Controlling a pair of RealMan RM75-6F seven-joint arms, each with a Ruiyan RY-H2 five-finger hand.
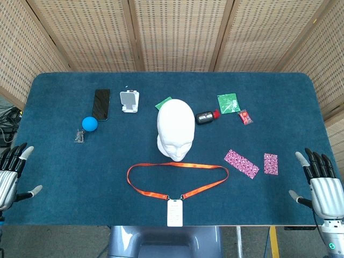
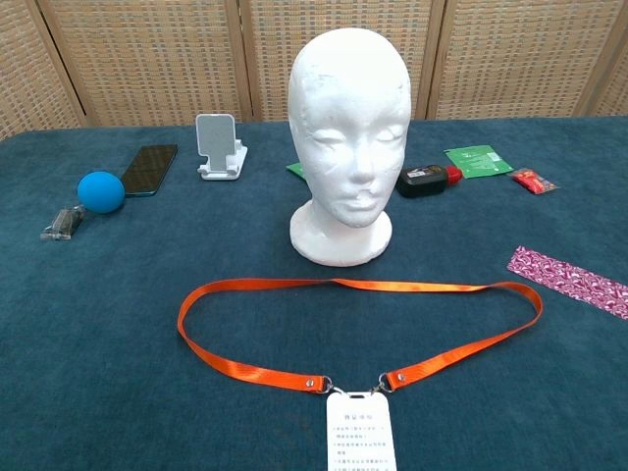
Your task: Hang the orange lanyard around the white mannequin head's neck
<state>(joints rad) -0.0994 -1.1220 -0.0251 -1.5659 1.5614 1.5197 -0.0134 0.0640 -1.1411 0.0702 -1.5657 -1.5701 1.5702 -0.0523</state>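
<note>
The white mannequin head [image 1: 176, 129] [image 2: 348, 147] stands upright at the middle of the blue table, facing me. In front of it the orange lanyard [image 1: 177, 167] [image 2: 294, 286] lies flat in a wide loop, its white card [image 1: 174, 212] [image 2: 360, 432] at the near table edge. My left hand [image 1: 11, 171] hovers open at the table's left edge, fingers spread. At the right edge my right hand [image 1: 321, 183] is open too, fingers pointing away from me. Neither hand touches anything; the chest view shows no hands.
Behind the head: a black phone [image 1: 101, 104], a white phone stand [image 1: 130, 101], a blue ball [image 1: 89, 123], a black-and-red bottle [image 1: 206, 116], a green packet [image 1: 228, 102], a red packet [image 1: 245, 116]. Two pink patterned strips [image 1: 241, 163] [image 1: 271, 164] lie right of the lanyard. Wicker screens back the table.
</note>
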